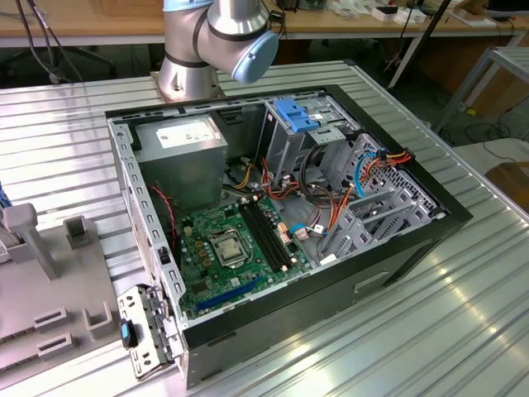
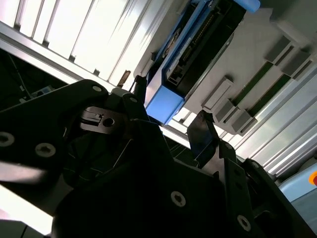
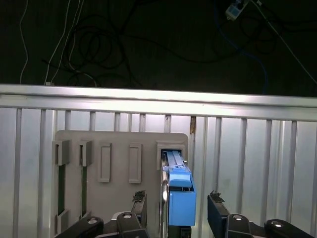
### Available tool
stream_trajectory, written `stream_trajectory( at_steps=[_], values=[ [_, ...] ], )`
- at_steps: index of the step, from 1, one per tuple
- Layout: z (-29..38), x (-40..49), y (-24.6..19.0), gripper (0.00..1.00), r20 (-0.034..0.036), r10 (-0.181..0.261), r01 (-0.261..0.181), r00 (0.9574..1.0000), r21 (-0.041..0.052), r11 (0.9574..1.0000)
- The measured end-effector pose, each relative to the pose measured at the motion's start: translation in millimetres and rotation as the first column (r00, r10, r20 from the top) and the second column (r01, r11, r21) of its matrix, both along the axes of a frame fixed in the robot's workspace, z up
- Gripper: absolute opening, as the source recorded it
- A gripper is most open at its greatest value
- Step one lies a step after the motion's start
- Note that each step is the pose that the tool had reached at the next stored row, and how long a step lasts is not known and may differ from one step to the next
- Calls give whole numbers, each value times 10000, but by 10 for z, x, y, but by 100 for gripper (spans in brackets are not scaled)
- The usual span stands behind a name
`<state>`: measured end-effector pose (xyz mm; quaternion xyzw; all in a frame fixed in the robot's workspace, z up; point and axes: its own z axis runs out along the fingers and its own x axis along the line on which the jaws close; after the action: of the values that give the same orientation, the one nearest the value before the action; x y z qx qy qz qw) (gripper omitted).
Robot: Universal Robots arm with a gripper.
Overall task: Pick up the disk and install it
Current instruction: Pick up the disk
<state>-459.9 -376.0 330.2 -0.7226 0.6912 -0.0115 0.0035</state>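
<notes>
**Operator:** Where do I stand?

**Spotter:** Your gripper [image 3: 177,198] is part open and has hold of nothing. The disk [image 3: 179,196] stands on edge in a slot of the grey fixture plate [image 3: 119,163], right between your fingers [image 3: 140,203], with a gap on either side.

**Operator:** What could go wrong from here?

**Spotter:** I judge the grip to be the weak spot. If you close on the blue carrier rails alone, the plastic may flex, and the disk may slip or cock in its slot. If you sit off-centre, one finger lands first and shoves the disk against the slot wall, where it could jam.

**Operator:** Which view do I trust?

**Spotter:** The first wrist view shows you both gaps square-on, but not how deep your fingers reach. The second wrist view shows the disk [image 2: 195,54] obliquely, its length running away from your fingertips, with its connector edge and blue end close to them. The exterior view adds the open computer case [image 1: 289,310] and its drive cage [image 1: 289,145].
</notes>
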Motion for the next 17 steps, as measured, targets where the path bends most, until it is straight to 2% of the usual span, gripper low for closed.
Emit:
stream_trajectory(
  at_steps=[3, 6, 12, 17],
  values=[
    [-2, 1, 0, 60, 0, 1, -1, 10000, -4, 10000],
    [-31, 0, 0, 60, 0, 0, 0, 10000, -18, 10000],
    [-131, 23, 2, 60, 7, -1, 1, 10000, -70, 10000],
    [-212, 26, 2, 60, 6, 1, 0, 10000, -79, 10000]
  ],
)
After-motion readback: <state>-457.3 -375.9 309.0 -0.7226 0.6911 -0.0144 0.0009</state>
